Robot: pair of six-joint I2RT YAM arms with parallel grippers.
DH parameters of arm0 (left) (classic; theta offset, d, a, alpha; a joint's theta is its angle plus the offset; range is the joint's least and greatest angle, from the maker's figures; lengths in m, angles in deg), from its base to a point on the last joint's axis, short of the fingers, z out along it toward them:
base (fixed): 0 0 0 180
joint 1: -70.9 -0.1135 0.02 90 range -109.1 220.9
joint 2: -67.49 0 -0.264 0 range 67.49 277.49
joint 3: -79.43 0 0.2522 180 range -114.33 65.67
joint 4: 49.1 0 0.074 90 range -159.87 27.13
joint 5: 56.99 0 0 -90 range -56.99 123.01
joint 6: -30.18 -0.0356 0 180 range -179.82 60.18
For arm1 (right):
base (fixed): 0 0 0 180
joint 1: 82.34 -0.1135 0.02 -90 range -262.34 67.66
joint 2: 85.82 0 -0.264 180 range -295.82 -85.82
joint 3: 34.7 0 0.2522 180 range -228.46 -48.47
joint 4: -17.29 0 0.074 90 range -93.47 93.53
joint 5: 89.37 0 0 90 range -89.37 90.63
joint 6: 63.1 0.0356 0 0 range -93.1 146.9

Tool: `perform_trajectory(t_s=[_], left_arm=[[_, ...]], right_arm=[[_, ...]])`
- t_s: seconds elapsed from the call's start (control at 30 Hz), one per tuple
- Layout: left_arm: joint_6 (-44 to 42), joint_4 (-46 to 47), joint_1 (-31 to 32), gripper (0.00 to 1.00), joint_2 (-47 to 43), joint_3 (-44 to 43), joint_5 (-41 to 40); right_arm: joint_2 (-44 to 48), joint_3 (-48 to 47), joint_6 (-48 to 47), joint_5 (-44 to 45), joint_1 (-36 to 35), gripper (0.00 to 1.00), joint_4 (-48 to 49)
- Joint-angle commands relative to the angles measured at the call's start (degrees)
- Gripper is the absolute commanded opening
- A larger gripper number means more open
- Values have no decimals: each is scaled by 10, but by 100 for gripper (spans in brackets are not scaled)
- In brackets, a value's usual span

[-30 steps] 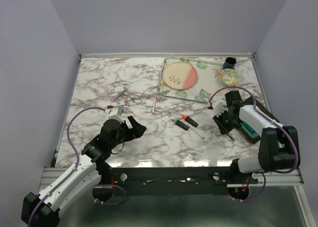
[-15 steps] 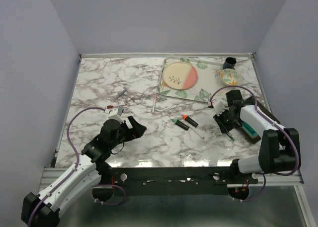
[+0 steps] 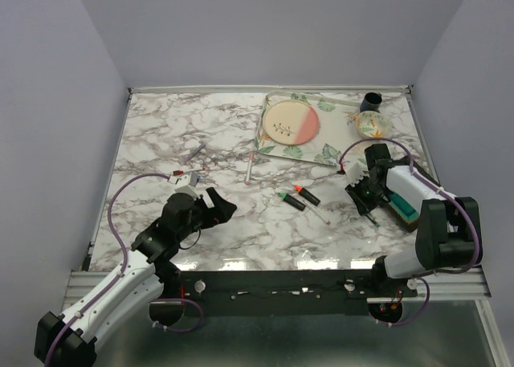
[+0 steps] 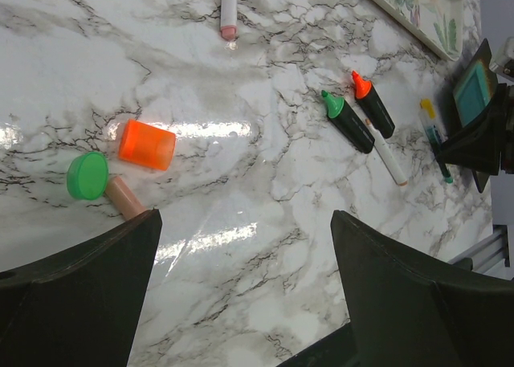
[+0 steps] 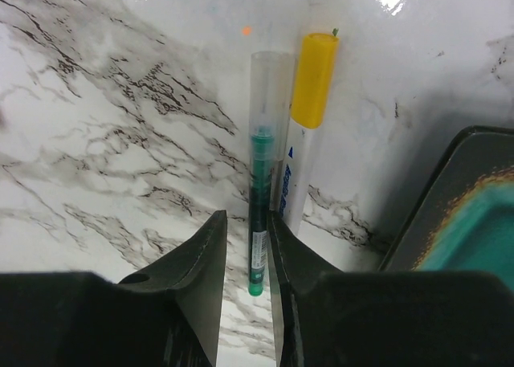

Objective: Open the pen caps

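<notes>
My left hand hangs spread wide, empty. My right hand straddles the green pen, fingers narrow; pinching or not, I cannot tell. The yellow cap lies just beside that pen.

1. This looks like a robotics lab test cell. A left arm and a right arm are bolted to a metal rail at the near edge of a glossy, marble-patterned worktop.
2. Plain lavender walls box the worktop in on three sides, like a recording booth.
3. Purple cables loop along both arms in the open.
4. Household items lie about like props: a plate on a leaf-print mat, a small bowl, a dark cup, marker pens and loose pen caps.
</notes>
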Motion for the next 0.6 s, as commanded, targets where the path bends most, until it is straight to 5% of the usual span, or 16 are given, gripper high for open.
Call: perform_trajectory(t_s=[0.0, 0.37, 0.57], left_arm=[[-9, 7, -3, 95, -5, 4, 9], [-8, 9, -3, 95, -3, 4, 8], [22, 67, -3, 96, -3, 18, 60]], right_arm=[[-16, -1, -13, 7, 5, 34, 13], [-36, 6, -18, 11, 4, 33, 18], [-50, 15, -17, 3, -1, 17, 18]])
